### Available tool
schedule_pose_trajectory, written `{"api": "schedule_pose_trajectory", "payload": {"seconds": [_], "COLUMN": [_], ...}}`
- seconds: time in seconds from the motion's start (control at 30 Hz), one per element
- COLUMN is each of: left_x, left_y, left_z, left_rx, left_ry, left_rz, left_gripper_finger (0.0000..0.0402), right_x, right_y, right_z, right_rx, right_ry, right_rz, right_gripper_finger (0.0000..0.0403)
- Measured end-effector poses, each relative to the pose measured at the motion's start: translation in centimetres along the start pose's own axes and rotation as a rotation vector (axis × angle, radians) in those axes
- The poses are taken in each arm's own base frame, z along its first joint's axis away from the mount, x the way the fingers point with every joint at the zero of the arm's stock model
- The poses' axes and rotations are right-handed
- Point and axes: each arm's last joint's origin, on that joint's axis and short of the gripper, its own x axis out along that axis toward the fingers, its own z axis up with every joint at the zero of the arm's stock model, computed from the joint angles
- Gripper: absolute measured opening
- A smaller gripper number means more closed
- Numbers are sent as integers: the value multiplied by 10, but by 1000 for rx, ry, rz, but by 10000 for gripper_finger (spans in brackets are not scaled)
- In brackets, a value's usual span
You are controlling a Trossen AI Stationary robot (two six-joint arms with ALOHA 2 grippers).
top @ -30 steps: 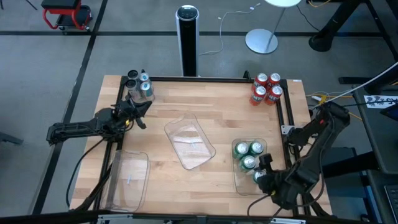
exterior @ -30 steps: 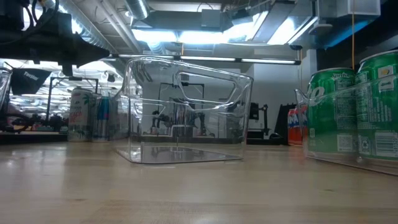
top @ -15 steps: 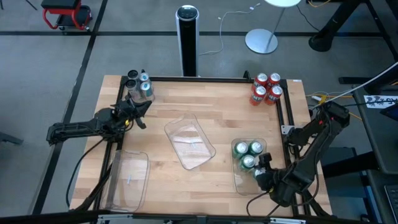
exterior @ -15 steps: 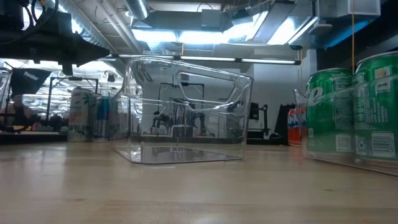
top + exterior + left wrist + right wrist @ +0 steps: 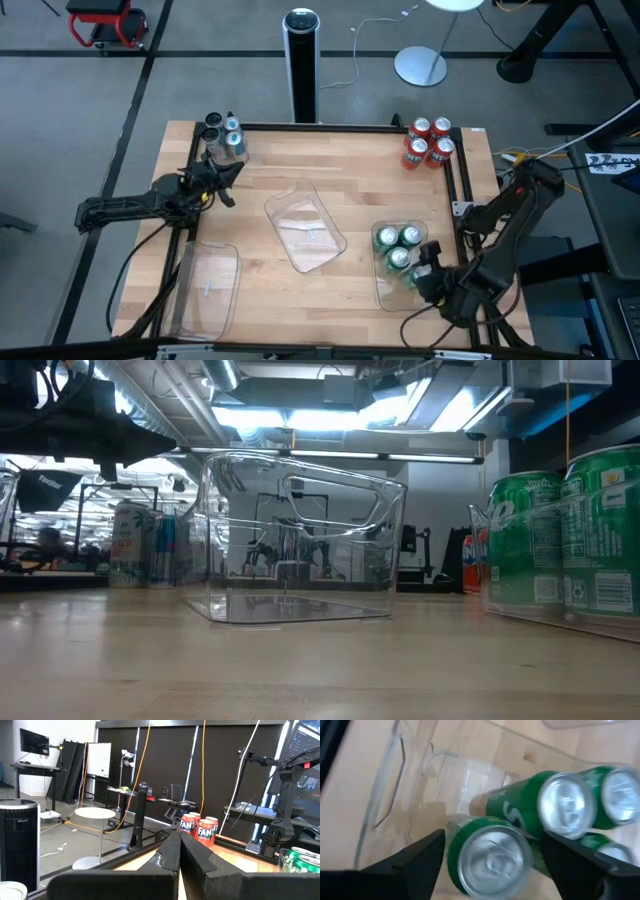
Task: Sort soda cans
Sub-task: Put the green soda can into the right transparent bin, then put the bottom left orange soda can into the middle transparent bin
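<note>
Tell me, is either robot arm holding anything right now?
A can seems held: the right end effector is closed on a green can; the left end effector is shut, empty.

A lab: monitor [image 5: 34,740], whiteboard [image 5: 99,760], hanging cables [image 5: 142,757], equipment stands [image 5: 141,815].

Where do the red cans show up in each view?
High view: red cans clustered at the table's far right corner.
Low view: a red sliver far back, just left of the green cans.
Left wrist view: red cans mid-frame, beyond the shut left end effector.
Right wrist view: not in it.
Shared landmark: the green cans in the clear tray.
</note>
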Motion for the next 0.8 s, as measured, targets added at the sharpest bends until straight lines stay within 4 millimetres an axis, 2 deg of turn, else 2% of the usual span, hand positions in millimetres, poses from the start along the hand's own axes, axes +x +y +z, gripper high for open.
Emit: {"api": "schedule_pose_trajectory", "payload": {"seconds": [0.2, 0.33, 0.43, 0.57, 0.8], "left_x": [0, 0, 0, 0, 0], "left_y": [0, 0, 0, 0, 0], "left_z": [0, 0, 0, 0, 0], "left_rx": [-7, -5, -5, -5, -7], "left_ry": [-4, -1, -1, -2, -5], "left_rz": [0, 0, 0, 0, 0], "left_gripper_finger": [0, 0, 0, 0, 0], "right_x": [-39, -51, -49, -40, -22], "right_y": [-20, -37, -51, -72, -124], "right_z": [5, 9, 14, 23, 36], "right_rx": [-42, -14, 12, 5, -67], "right_ry": [-35, -113, -131, -61, 61], "right_rz": [-109, -245, -313, -315, -388], "right_gripper_finger": [314, 315, 314, 314, 314]}}
